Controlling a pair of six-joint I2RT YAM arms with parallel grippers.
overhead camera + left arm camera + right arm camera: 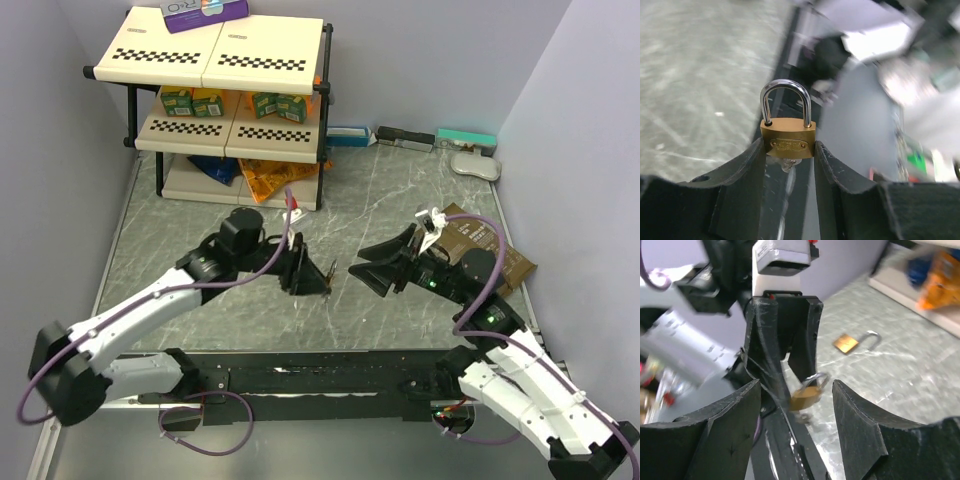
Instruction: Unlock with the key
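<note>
Brass padlock (788, 138) is being pinched steady in the left gripper (789, 147), presenting its key (786, 163) to the wide-spread right gripper (796, 388).

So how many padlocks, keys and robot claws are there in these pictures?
Padlocks: 2 (held padlock clamped in the left claw; loose padlock lying on the table, shackle open)
Keys: 1 (key, a small metal bit under the held padlock, too blurred to be sure)
Claws: 2 (left claw; right claw, open)
Total: 5
</note>
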